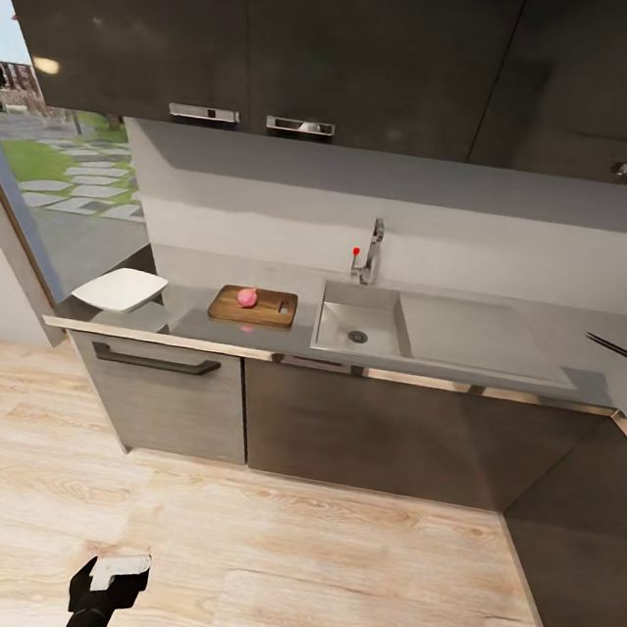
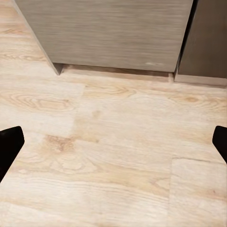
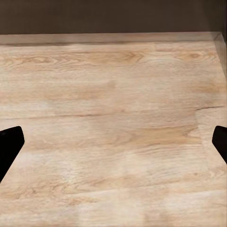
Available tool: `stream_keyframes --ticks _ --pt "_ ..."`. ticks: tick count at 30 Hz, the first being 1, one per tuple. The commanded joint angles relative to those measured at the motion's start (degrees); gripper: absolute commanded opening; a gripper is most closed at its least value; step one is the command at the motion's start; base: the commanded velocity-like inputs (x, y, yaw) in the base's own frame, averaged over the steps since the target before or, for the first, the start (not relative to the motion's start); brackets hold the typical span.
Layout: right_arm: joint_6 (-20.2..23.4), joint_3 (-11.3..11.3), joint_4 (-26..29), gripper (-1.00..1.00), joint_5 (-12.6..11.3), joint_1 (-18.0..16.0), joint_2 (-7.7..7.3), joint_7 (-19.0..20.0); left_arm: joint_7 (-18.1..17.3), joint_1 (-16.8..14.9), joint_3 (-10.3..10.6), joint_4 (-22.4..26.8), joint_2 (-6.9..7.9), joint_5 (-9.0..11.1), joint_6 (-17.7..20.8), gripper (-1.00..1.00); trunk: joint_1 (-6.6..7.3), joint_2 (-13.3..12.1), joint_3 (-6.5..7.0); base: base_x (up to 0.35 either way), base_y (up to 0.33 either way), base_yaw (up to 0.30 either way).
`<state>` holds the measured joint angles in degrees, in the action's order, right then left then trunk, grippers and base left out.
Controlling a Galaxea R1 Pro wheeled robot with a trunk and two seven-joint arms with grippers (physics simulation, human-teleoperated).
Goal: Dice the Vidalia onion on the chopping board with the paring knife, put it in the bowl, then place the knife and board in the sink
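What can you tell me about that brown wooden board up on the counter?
The chopping board is a brown rectangular slab that looks like wood, lying flat on the grey countertop, its long side along the front edge. A small dark slot handle sits near its right short end. A pinkish round onion rests on its top, left of the middle. The board lies between the white bowl and the steel sink, touching neither.
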<state>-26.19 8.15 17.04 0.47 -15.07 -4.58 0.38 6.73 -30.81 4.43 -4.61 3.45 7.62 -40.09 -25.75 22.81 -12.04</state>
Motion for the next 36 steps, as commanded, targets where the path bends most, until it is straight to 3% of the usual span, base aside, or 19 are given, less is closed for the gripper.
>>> stream_keyframes --ticks 1,4,7,8,10,11,12,15,16,17,19,22,23,25,26,27,30,33,36 --pt "-0.2 0.2 0.1 1.00 0.1 0.0 0.01 0.0 0.0 -0.1 0.5 -0.2 -0.02 0.5 -0.3 1.00 -0.03 0.1 -0.11 0.000 0.000 0.000" --pt "0.0 0.2 2.5 1.00 0.1 0.0 -0.02 -1.1 0.0 -0.1 0.5 -0.2 -0.08 0.5 -0.3 1.00 -0.03 0.1 -0.11 0.000 0.000 0.000" --pt "3.8 0.2 11.3 1.00 0.3 0.0 0.04 -4.8 0.0 -0.1 0.5 -0.2 -0.14 0.5 -0.3 1.00 -0.03 0.1 -0.11 0.000 0.000 0.000" --pt "8.0 0.1 16.3 1.00 0.4 0.0 0.06 -6.8 0.0 -0.1 0.5 -0.2 -0.13 0.5 -0.3 1.00 -0.03 0.1 -0.11 0.000 0.000 0.000" --pt "25.0 0.1 31.6 1.00 0.4 0.0 0.04 -11.0 0.0 -0.1 0.5 -0.2 -0.14 0.5 -0.2 1.00 -0.03 0.1 -0.11 0.000 0.000 0.000" --pt "28.6 0.1 34.9 1.00 0.4 0.0 0.01 -11.6 0.0 -0.1 0.5 -0.2 -0.15 0.5 -0.2 1.00 -0.03 0.1 -0.11 0.000 0.000 0.000" --pt "35.4 0.1 41.4 1.00 0.4 -0.1 -0.02 -12.4 0.0 -0.1 0.5 -0.2 -0.17 0.5 -0.2 1.00 -0.03 0.1 -0.11 0.000 0.000 0.000" --pt "48.6 0.0 55.7 1.00 1.0 -0.5 -0.41 -13.5 0.0 -0.1 0.5 -0.2 -0.19 0.5 -0.2 1.00 -0.03 0.1 -0.11 0.000 0.000 0.000" --pt "50.7 0.0 58.0 1.00 1.3 -0.8 -0.70 -13.7 0.0 -0.1 0.5 -0.2 -0.19 0.5 -0.2 1.00 -0.03 0.1 -0.11 0.000 0.000 0.000" --pt "56.7 0.0 63.7 1.00 2.7 -2.6 -2.05 -14.3 0.0 -0.1 0.5 -0.2 -0.19 0.5 -0.2 1.00 -0.03 0.1 -0.11 0.000 0.000 0.000" --pt "62.7 0.0 67.4 1.00 4.1 -5.9 -3.89 -14.7 0.0 -0.1 0.5 -0.2 -0.19 0.5 -0.2 1.00 -0.03 0.1 -0.11 0.000 0.000 0.000" --pt "70.3 0.0 69.7 1.00 5.1 -11.6 -6.13 -14.9 0.0 -0.1 0.5 -0.2 -0.20 0.5 -0.2 1.00 -0.03 0.1 -0.11 0.000 0.000 0.000" --pt "73.6 0.0 70.3 1.00 5.4 -14.6 -7.07 -14.9 0.0 -0.1 0.5 -0.2 -0.20 0.5 -0.2 1.00 -0.03 0.1 -0.11 0.000 0.000 0.000" --pt "80.1 0.0 71.0 1.00 5.7 -24.0 -9.42 -15.0 0.0 -0.1 0.5 -0.2 -0.21 0.5 -0.2 1.00 -0.03 0.1 -0.11 0.000 0.000 0.000" --pt "80.6 0.0 71.0 1.00 5.7 -25.7 -9.68 -15.0 0.0 -0.1 0.5 -0.2 -0.23 0.5 -0.2 1.00 -0.03 0.1 -0.11 0.000 0.000 0.000" --pt "81.7 0.0 70.8 1.00 5.8 -30.8 -10.18 -15.1 0.0 -0.1 0.5 -0.2 -0.25 0.5 -0.2 1.00 -0.03 0.1 -0.11 0.000 -0.049 0.000" --pt "82.5 0.0 69.0 1.00 5.8 -38.5 -10.82 -15.1 0.0 -0.1 0.5 -0.2 -0.27 0.5 -0.2 1.00 -0.03 0.1 -0.11 0.000 -0.099 0.000" --pt "82.8 0.0 66.7 1.00 5.9 -42.7 -12.49 -15.1 0.0 -0.1 0.5 -0.2 -0.27 0.5 -0.2 1.00 -0.03 0.1 -0.11 0.000 -0.172 0.000" --pt "82.8 0.0 63.6 1.00 5.7 -44.9 -16.26 -14.8 0.0 -0.1 0.5 -0.2 -0.26 0.5 -0.2 1.00 -0.03 0.1 -0.11 0.000 -0.255 0.000"
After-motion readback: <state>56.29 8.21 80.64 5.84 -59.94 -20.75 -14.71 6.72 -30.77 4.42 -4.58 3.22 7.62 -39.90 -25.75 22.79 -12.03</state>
